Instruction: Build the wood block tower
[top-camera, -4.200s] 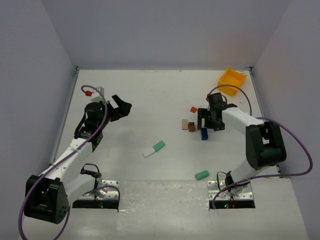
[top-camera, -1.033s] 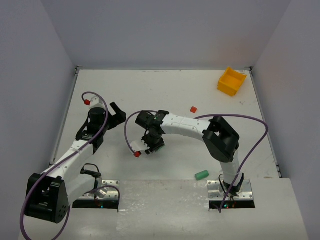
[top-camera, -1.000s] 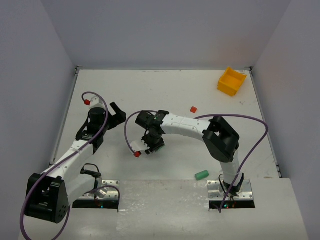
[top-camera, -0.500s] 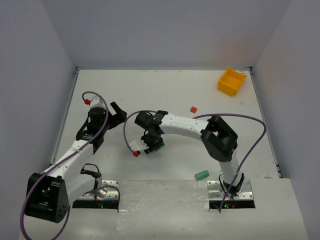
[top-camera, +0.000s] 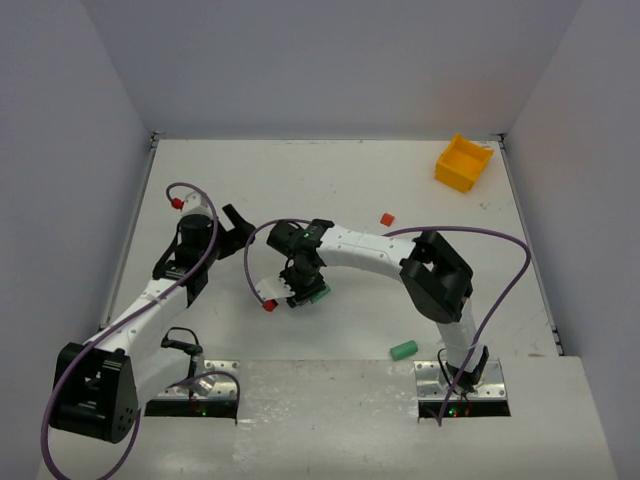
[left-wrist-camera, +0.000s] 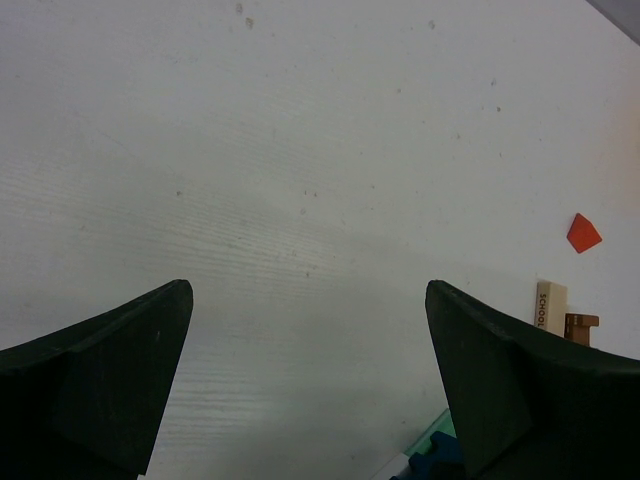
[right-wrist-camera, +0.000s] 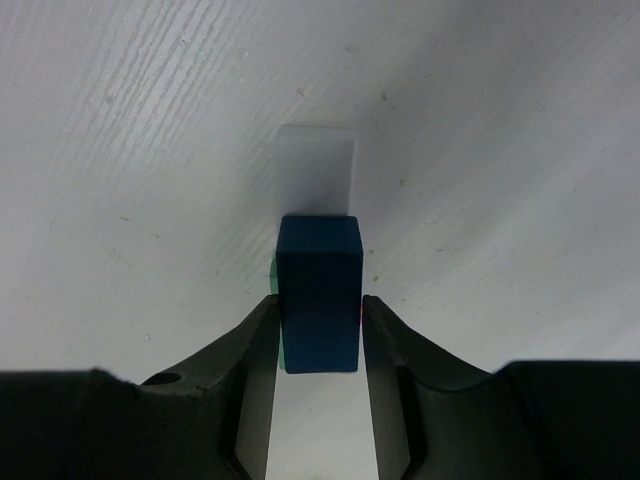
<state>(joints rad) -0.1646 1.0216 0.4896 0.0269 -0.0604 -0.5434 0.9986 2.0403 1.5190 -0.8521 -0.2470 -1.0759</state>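
Observation:
In the right wrist view a dark blue block (right-wrist-camera: 318, 290) stands between my right gripper's (right-wrist-camera: 318, 305) fingers, resting over a green block (right-wrist-camera: 273, 270) whose edge peeks out at its left. A white block (right-wrist-camera: 317, 170) lies just beyond. The fingers (right-wrist-camera: 250, 350) flank the blue block, with a thin gap on the right side. In the top view the right gripper (top-camera: 300, 293) is low over the table's middle with the green block (top-camera: 319, 295) beside it. My left gripper (top-camera: 236, 222) is open and empty. It faces bare table in its wrist view (left-wrist-camera: 305, 290).
A red block (top-camera: 386, 218) lies behind the right arm and a teal block (top-camera: 403, 349) near the front. The yellow bin (top-camera: 463, 163) stands at the back right. The left wrist view shows the red block (left-wrist-camera: 583, 232), a tan block (left-wrist-camera: 550, 303) and a brown block (left-wrist-camera: 580, 322).
The right arm carried the blue block from the right side to the green and white blocks in the middle. In the last second its jaws eased slightly apart. The left arm barely moved.

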